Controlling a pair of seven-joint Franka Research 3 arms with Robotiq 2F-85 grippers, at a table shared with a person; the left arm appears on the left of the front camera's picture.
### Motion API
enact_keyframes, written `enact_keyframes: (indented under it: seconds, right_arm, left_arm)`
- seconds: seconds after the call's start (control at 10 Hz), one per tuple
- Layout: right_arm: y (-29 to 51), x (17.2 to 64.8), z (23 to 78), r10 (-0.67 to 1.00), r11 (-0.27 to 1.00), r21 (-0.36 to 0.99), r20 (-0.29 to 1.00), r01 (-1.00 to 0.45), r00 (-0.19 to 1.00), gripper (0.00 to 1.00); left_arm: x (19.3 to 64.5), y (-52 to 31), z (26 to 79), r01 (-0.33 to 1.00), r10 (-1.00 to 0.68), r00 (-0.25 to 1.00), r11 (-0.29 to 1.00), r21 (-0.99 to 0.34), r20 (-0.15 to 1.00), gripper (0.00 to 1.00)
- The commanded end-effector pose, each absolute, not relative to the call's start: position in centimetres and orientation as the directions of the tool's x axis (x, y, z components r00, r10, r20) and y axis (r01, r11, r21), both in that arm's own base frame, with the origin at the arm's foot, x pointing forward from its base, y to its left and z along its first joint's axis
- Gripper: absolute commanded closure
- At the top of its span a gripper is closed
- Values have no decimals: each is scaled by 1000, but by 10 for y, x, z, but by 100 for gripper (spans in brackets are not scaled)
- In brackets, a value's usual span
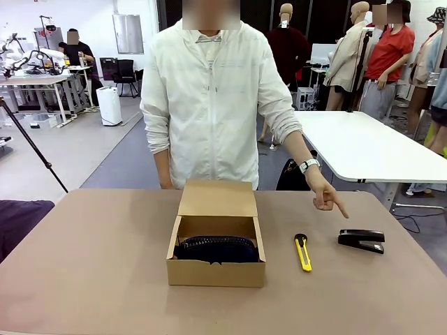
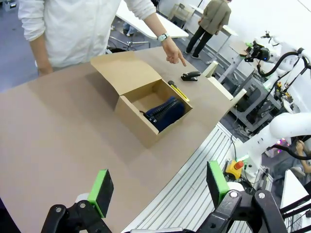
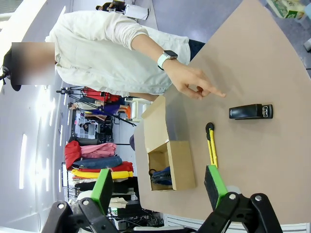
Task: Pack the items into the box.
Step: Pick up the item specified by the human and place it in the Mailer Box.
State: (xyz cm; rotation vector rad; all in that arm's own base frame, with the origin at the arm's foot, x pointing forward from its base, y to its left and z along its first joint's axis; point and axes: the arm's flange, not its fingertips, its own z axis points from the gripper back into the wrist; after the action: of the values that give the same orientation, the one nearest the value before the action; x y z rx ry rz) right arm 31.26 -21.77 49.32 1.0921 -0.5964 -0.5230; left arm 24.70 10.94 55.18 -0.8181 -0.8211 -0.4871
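1. The box (image 1: 216, 258) stands mid-table, close to the near edge. Its lid flap is open and leans back toward the far side.
2. The navy pouch (image 1: 216, 248) lies inside the box and spans it from the left wall to the right wall.
3. The stapler (image 1: 361, 240) lies out on the table (image 1: 91, 265), far to the right and near the right edge, well apart from the box.
4. A yellow-and-black utility knife (image 1: 302, 252) lies between box and stapler, touching neither.
5. The person's hand (image 1: 325, 197) points down at the stapler from the far side, with the fingertip clear of it.
6. Left of the box the tabletop is wide and bare.
7. The left gripper (image 2: 159, 185) is spread wide with nothing between its green pads. It hangs over the table's near edge, well apart from the box.
8. The right gripper (image 3: 158, 187) is likewise spread wide, holding nothing, on the near side of the knife and stapler.
9. The box's front wall hides all but the top of the pouch.
10. In the front view the table's near edge is cut off.
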Motion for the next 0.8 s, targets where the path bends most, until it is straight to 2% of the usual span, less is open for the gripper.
enact_keyframes:
  seconds: [0.0, 0.2, 0.4, 0.5, 0.7]
  right_arm:
    - [-218, 312, 494, -648, 378, 922, 201, 82, 735, 0]
    - [-218, 313, 493, -657, 372, 923, 186, 99, 730, 0]
    - [-154, 396, 466, -424, 629, 754, 129, 189, 897, 0]
    - [-127, 426, 445, -338, 719, 675, 132, 165, 932, 0]
    - [-91, 456, 417, -264, 901, 408, 253, 145, 931, 0]
  left_arm:
    - [246, 110, 550, 670, -75, 593, 599, -439, 802, 0]
    - [246, 110, 550, 670, -75, 593, 599, -439, 802, 0]
    - [246, 110, 550, 670, -75, 593, 599, -439, 802, 0]
    - [246, 110, 550, 670, -75, 593, 599, -439, 802, 0]
    - [246, 110, 550, 670, -75, 593, 599, -439, 802, 0]
